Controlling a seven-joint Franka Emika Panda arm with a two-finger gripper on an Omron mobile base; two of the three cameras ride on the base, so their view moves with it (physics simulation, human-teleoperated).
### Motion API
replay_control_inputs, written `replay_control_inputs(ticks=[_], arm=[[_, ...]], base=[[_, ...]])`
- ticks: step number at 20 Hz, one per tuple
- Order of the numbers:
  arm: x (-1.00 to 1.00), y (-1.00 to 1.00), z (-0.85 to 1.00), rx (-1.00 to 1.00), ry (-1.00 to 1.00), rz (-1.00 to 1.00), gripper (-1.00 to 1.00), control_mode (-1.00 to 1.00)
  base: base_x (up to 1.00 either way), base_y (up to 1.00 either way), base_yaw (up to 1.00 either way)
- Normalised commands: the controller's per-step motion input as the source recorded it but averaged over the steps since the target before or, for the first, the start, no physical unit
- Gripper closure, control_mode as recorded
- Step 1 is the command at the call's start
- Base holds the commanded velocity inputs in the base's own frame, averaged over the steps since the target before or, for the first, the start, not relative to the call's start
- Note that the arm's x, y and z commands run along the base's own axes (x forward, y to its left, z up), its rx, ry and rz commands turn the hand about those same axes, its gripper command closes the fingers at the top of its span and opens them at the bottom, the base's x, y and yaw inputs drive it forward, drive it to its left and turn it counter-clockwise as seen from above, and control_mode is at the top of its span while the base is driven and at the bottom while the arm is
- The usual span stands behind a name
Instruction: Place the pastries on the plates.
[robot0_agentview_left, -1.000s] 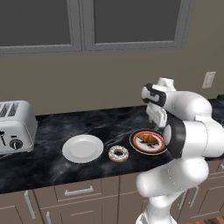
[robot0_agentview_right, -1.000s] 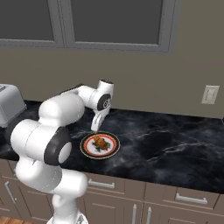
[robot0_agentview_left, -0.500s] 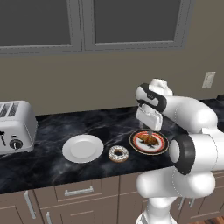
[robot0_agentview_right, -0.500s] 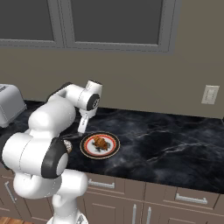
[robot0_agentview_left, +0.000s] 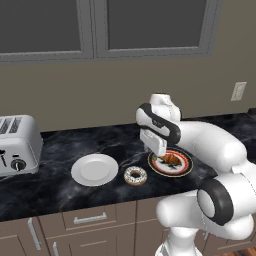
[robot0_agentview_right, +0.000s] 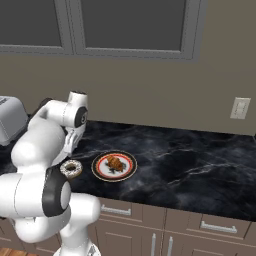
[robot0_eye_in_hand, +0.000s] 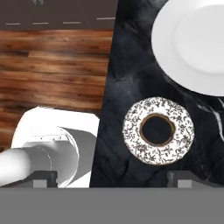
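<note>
Above the dark counter, the gripper is held with its jaws spread wide and nothing between them. Just below it the ring donut is seen, lying flat on the stone, apart from both plates. The white plate is placed just beside the donut, bare. On the other side the black-rimmed plate is found, and the croissant piece is resting on it. A toaster is standing well apart, at the far end of the counter.
</note>
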Motion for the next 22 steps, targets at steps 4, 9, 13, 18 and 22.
replay_control_inputs(ticks=[4, 9, 13, 18, 22], arm=[[0.04, 0.18, 0.00, -0.01, 0.00, 0.00, -1.00, -1.00], [0.29, 0.21, -0.01, -0.07, -0.02, -0.04, -1.00, -1.00], [0.37, 0.22, -0.07, -0.11, 0.00, -0.11, -1.00, -1.00], [0.28, 0.09, -0.18, -0.08, 0.00, -0.16, -1.00, -1.00], [0.05, -0.01, -0.29, 0.00, 0.00, -0.07, -1.00, -1.00]], base=[[0.00, 0.00, 0.00], [0.00, 0.00, 0.00], [0.00, 0.00, 0.00], [0.00, 0.00, 0.00], [0.00, 0.00, 0.00]])
